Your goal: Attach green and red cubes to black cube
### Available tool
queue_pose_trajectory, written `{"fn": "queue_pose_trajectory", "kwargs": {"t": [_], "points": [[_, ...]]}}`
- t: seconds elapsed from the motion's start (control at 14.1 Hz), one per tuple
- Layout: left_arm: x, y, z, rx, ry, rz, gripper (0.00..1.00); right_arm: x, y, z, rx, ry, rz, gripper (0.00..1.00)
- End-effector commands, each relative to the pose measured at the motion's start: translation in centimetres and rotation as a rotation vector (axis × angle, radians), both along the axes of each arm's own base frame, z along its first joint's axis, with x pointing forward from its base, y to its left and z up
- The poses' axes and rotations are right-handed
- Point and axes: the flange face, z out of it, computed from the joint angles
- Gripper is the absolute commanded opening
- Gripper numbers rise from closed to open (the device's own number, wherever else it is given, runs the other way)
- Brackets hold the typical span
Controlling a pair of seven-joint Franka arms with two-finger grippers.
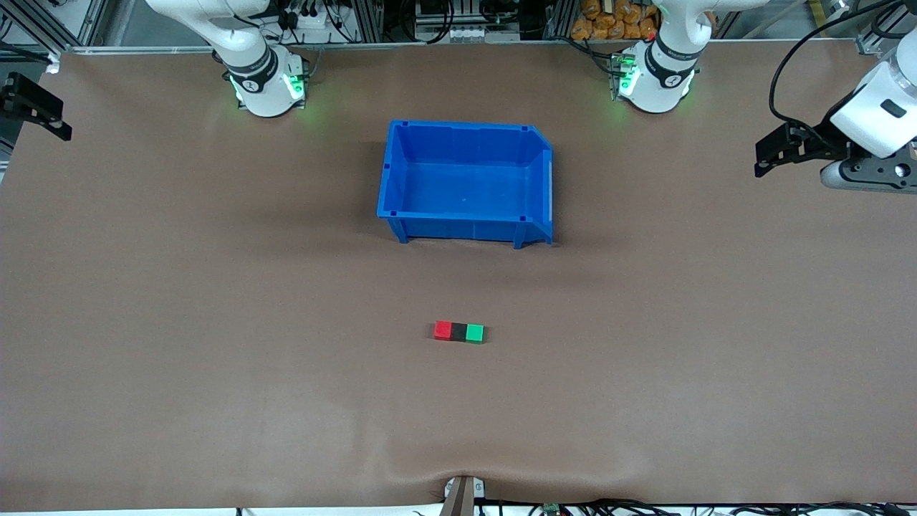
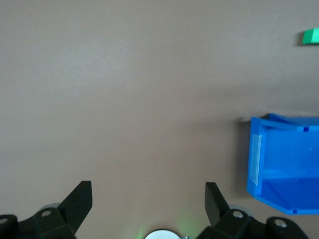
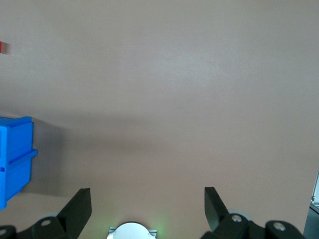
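Observation:
The red cube (image 1: 443, 330), the black cube (image 1: 458, 332) and the green cube (image 1: 474, 332) lie touching in one row on the table, black in the middle, nearer to the front camera than the blue bin (image 1: 458, 229). The green cube shows in the left wrist view (image 2: 311, 36), and a sliver of the red cube shows in the right wrist view (image 3: 1, 47). My left gripper (image 1: 770, 154) is up over the left arm's end of the table, open and empty (image 2: 148, 191). My right gripper (image 1: 36, 111) is over the right arm's end, open and empty (image 3: 148, 196).
The blue bin stands empty in the middle of the table, between the cubes and the arm bases; it shows in both wrist views (image 2: 256, 159) (image 3: 15, 164). A brown mat (image 1: 215, 322) covers the table. A small clamp (image 1: 462, 494) sits at the front edge.

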Motion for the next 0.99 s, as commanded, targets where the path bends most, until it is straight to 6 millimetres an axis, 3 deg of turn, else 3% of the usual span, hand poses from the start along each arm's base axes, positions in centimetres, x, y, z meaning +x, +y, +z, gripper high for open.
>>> {"fn": "queue_pose_trajectory", "kwargs": {"t": [0.0, 0.92], "points": [[-0.65, -0.01, 0.61, 0.020, 0.017, -0.036, 1.00, -0.80, -0.10, 0.27, 0.011, -0.008, 0.011, 1.00], [-0.96, -0.20, 0.24, 0.012, 0.042, -0.020, 1.00, -0.61, -0.48, -0.17, 0.009, 0.013, 0.004, 1.00]]}}
